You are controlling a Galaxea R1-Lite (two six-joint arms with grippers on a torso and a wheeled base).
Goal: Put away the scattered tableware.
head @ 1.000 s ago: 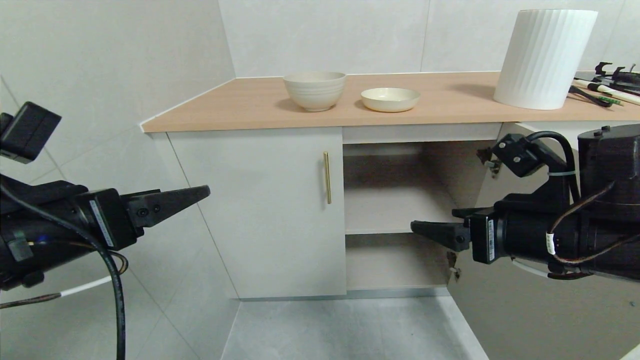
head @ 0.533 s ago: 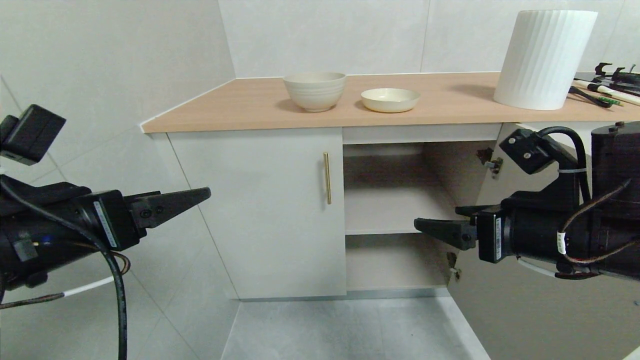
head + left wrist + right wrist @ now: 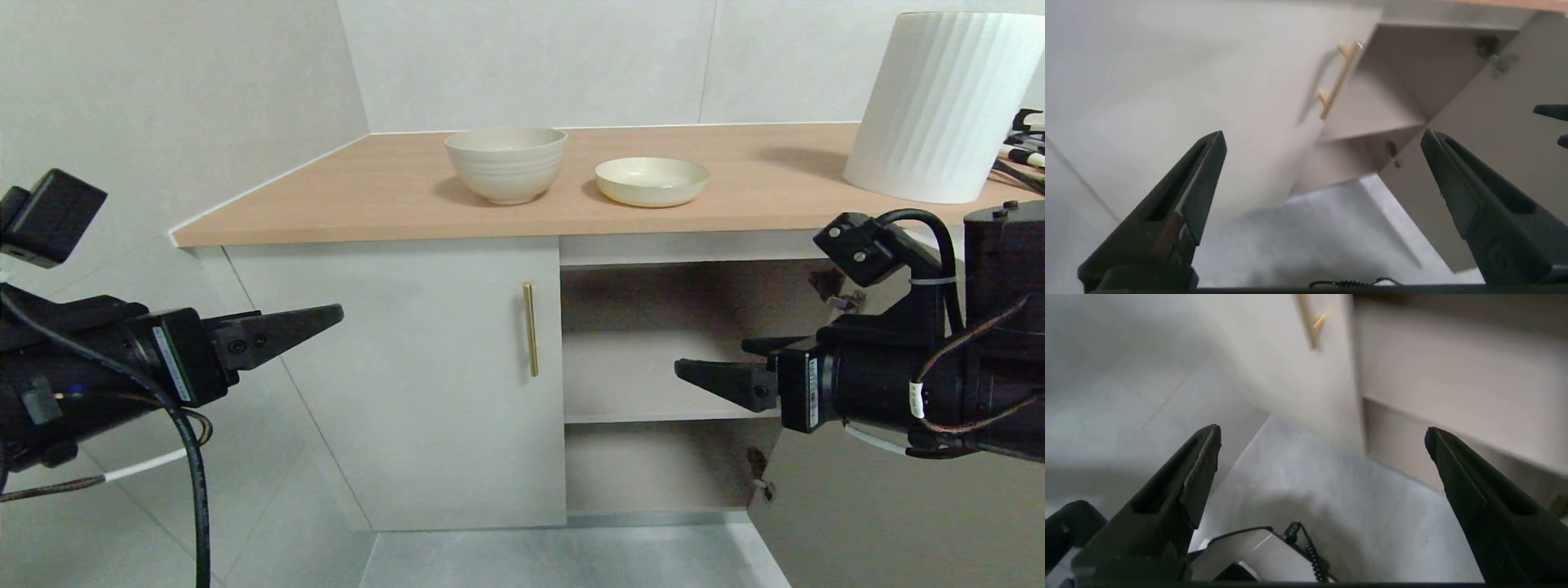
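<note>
The task's things stand on the wooden surface (image 3: 367,196) above the cabinet: a deep, ribbed cream bowl (image 3: 506,163) and, just beside it toward the robot's right but not touching, a shallow cream dish (image 3: 651,180). Both look like glazed ceramic, so I judge them stiff, fairly heavy for their size, smooth enough to slip between hard fingers, and liable to chip or break if knocked against the surface's edge or dropped. The bowl's upright wall and plain rim offer the surest hold: one finger inside, one outside, pinching the rim on the near side. The dish is lower and flatter, so its flared lip is likely the only place to grip, and it may tilt under its own weight once lifted. The left pincer (image 3: 326,315) hangs low in front of the closed cabinet door (image 3: 408,367), its fingers spread wide and holding nothing. The right pincer (image 3: 711,356) hovers before the open compartment, level with the shelf (image 3: 645,376), likewise spread apart and empty. Both sit well below the tableware.
</note>
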